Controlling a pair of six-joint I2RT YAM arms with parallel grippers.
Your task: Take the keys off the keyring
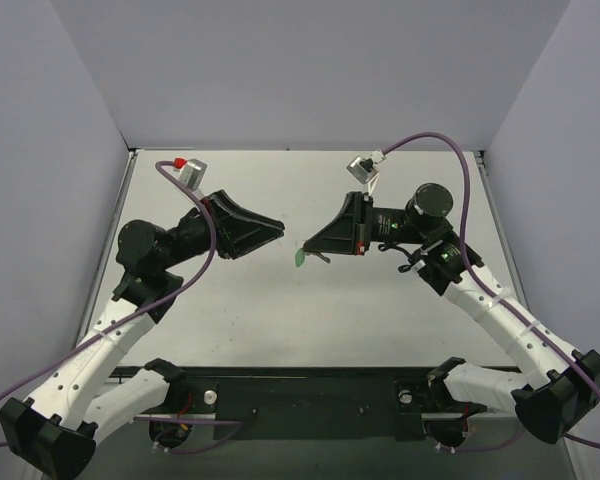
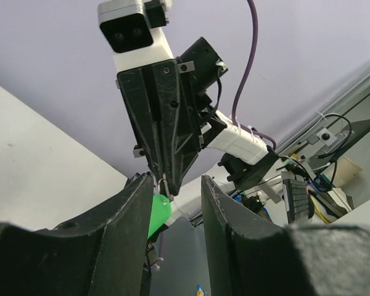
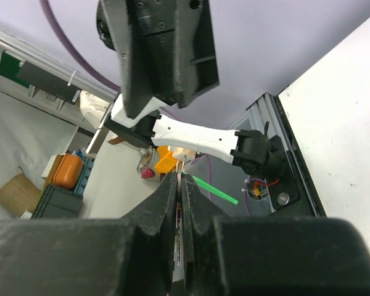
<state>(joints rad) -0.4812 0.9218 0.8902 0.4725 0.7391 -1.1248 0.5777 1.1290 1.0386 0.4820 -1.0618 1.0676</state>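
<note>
Clamped tight in the right gripper: a thin silver sliver, probably the key, held in mid-air above the middle of the table. Hanging just below it, the green tag, long axis roughly upright, slightly tilted. Facing from the opposite side, tip to tip and very near, the left gripper, jaws apart, gripping nothing, with the tag just beyond its fingertips. Next, at a guess: closing on the tag and pulling away from the key, along the line between the arms.
</note>
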